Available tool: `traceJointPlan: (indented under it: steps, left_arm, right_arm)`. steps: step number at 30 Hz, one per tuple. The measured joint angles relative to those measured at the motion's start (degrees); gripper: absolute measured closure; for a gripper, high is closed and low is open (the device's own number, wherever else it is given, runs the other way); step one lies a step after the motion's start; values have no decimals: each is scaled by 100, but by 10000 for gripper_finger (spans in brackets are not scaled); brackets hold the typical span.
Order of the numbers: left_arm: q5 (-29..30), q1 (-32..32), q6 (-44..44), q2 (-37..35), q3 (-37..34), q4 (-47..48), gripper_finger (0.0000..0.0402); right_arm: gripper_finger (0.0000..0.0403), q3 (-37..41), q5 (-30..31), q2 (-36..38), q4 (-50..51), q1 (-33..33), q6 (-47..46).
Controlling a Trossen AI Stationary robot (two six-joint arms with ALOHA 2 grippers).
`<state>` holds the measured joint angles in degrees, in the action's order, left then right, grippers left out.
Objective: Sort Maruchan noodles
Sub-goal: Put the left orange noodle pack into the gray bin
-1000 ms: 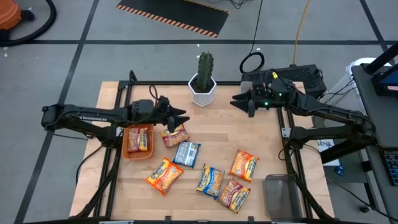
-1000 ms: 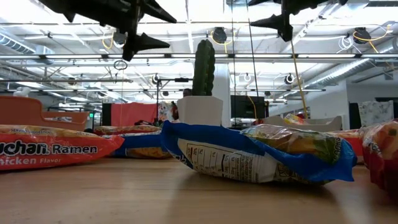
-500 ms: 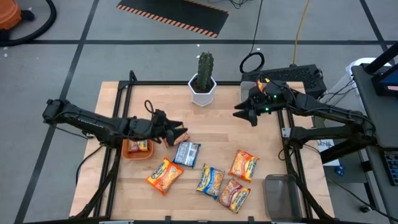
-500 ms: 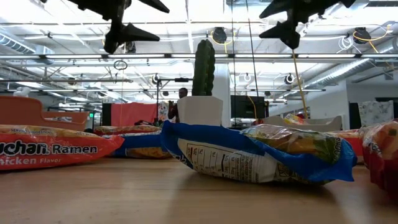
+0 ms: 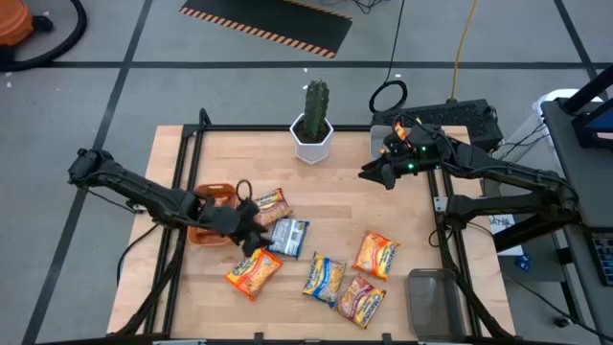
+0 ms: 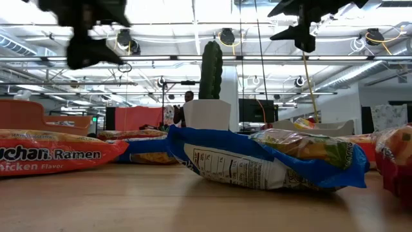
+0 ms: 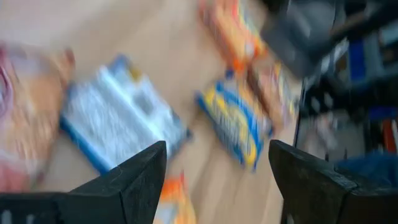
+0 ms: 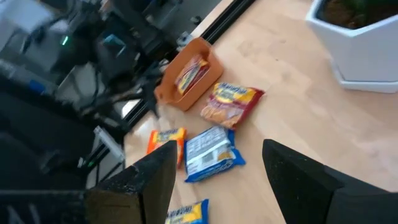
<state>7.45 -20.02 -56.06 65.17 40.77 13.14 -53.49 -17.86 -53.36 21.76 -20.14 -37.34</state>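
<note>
We see L gripper [image 5: 251, 233] jaws spread, empty, over blue packet [image 5: 287, 237]; R gripper [image 5: 369, 173] released at 2 o'clock, near cactus [image 5: 314, 120].

Maruchan noodles [image 5: 326, 277]: six flat pkts loose mid-table, orange, red & blue, one more in orange bin [image 5: 222, 193]
</note>
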Motion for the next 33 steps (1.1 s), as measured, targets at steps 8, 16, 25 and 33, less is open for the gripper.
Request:
traceJointPlan:
  steps: [8, 16, 25, 33]
  left_arm:
    - [-49, -815, -150, 2, 0, 521, 119]
    - [498, -1166, -52, 6, 0, 1507, 119]
    - [437, -1507, 358, 133, 0, 1653, 119]
    - [-76, -1899, 53, 827, -4, 1525, 119]
  right_arm:
    - [174, 0, 879, -2, -8, 0, -665]
    - [174, 0, 1203, -2, -90, 0, -1153]
    - [174, 0, 1167, -4, -88, 107, -1096]
    - [174, 2, 1046, -4, 170, 238, -399]
